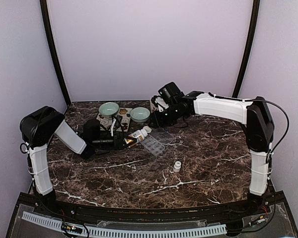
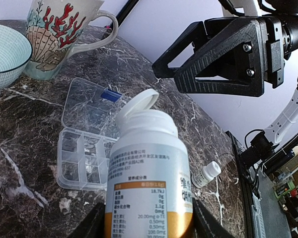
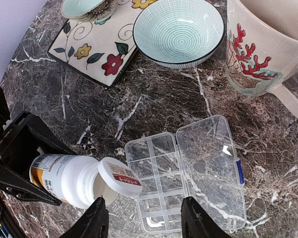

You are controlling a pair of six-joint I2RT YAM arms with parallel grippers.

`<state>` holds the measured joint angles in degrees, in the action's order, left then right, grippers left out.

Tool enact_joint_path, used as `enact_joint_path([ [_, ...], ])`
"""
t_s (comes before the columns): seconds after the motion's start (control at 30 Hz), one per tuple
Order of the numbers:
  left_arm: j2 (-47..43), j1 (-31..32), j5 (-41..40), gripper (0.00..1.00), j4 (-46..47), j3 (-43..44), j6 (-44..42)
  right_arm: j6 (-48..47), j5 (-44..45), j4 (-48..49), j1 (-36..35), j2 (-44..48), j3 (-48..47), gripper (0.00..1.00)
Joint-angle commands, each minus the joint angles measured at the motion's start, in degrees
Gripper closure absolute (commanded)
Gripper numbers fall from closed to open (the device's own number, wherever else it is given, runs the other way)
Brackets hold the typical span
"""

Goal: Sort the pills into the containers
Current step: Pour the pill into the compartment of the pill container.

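The containers are one clear organiser box (image 3: 161, 183) (image 1: 155, 144) (image 2: 82, 158), lying on the marble with its hinged lid (image 3: 211, 168) folded open. Left of the box, my left gripper (image 2: 146, 220) (image 1: 123, 142) is shut on a white pill bottle (image 2: 149, 168) (image 3: 64, 178) (image 1: 138, 135). The bottle is tipped toward the box, and its flip cap (image 3: 120, 177) hangs open over the box's edge. Above the box my right gripper (image 3: 145, 218) (image 1: 163, 113) is open, with nothing between its fingers. No pills show; the compartments look empty.
Two pale green bowls (image 1: 109, 108) (image 1: 139, 114) and a flowered tile (image 3: 97, 44) sit at the back. A coral-print mug (image 3: 258, 49) (image 2: 59, 34) stands beside the right gripper. A small white-capped vial (image 1: 177, 166) (image 2: 207, 173) stands nearer the front.
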<state>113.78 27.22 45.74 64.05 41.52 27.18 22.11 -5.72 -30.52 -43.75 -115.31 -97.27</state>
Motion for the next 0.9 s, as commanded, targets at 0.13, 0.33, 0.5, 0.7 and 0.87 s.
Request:
enact_joint_path([
  [0.13, -0.3, -0.3, -0.2, 1.0, -1.9, 1.7, -3.2, -0.6, -1.0, -0.7, 0.0, -2.5, -2.4, 0.49],
  [0.33, -0.4, -0.2, -0.5, 1.0, -3.6, 2.0, -4.5, -0.7, -1.6, -0.2, -0.1, -1.9, -0.7, 0.5],
  [0.5, -0.5, -0.2, -0.6, 1.0, -5.2, 2.3, -5.6, -0.8, -2.1, -0.1, -0.1, -2.2, -0.3, 0.5],
  [0.7, -0.8, -0.3, -1.2, 1.0, -6.9, 2.5, -7.0, -0.9, -2.4, -0.6, -0.1, -3.2, -0.7, 0.5],
  [0.87, -1.1, -0.3, -1.8, 1.0, -7.7, 2.5, -7.8, -1.1, -2.6, -0.7, -0.1, -3.6, -0.4, 0.5],
])
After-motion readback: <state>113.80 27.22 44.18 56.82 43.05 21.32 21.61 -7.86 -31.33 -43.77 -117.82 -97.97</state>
